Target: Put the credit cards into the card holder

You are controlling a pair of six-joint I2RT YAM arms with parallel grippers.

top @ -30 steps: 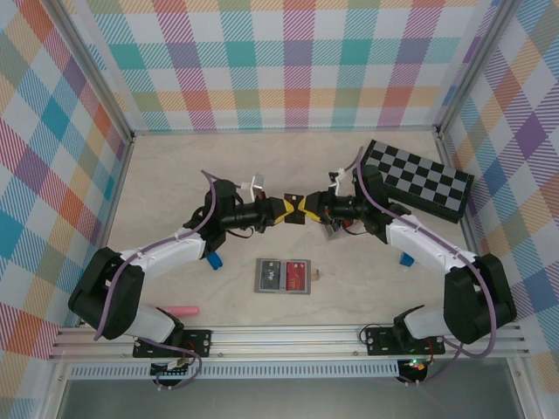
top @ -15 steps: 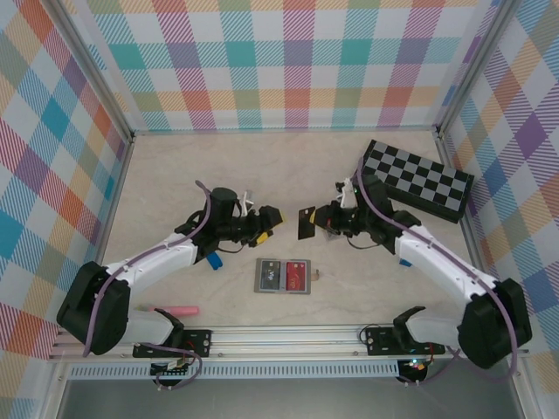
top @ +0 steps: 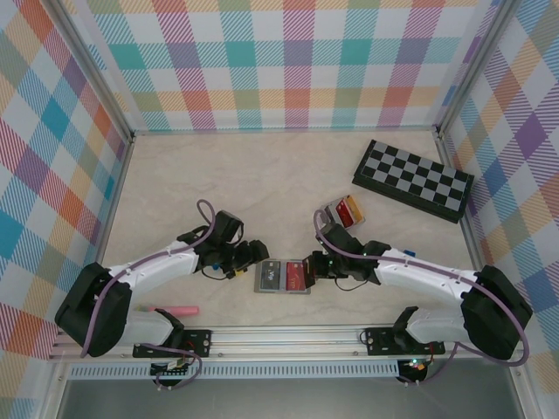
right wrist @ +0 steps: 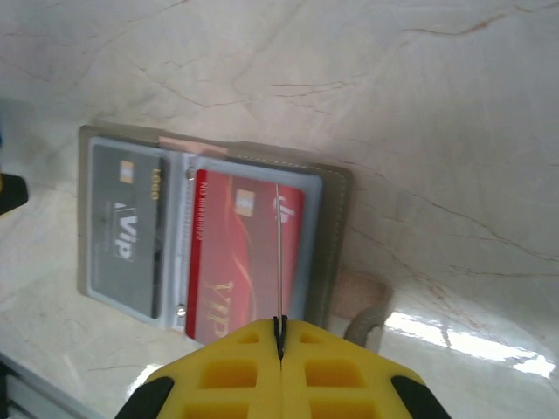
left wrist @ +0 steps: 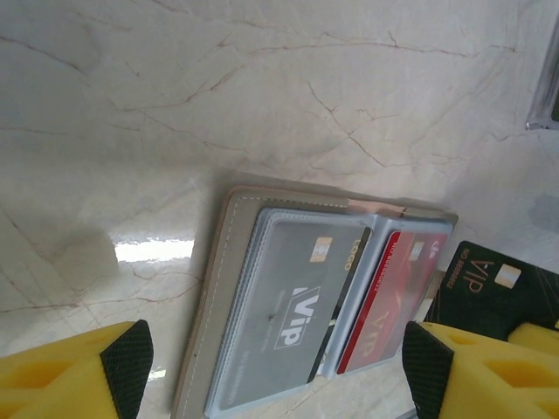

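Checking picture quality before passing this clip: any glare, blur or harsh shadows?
Left wrist: white glare on the table beside the card holder; print on the credit cards legible. Right wrist: glare patch lower right, beside the right claw. Top external: even light, soft shadows, no blur.

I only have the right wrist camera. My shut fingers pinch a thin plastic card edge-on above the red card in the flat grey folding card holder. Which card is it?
Observer: The left wrist view shows its face. It is a thin black plastic card with gold VIP lettering, held in the right gripper.
Operator: Where is the left gripper?
Observer: From the top, the left gripper stands open just off the left edge of the open card holder.
Operator: Are there any cards left to fetch?
Observer: Yes. A small open-topped tray behind your arm holds red and yellow cards.
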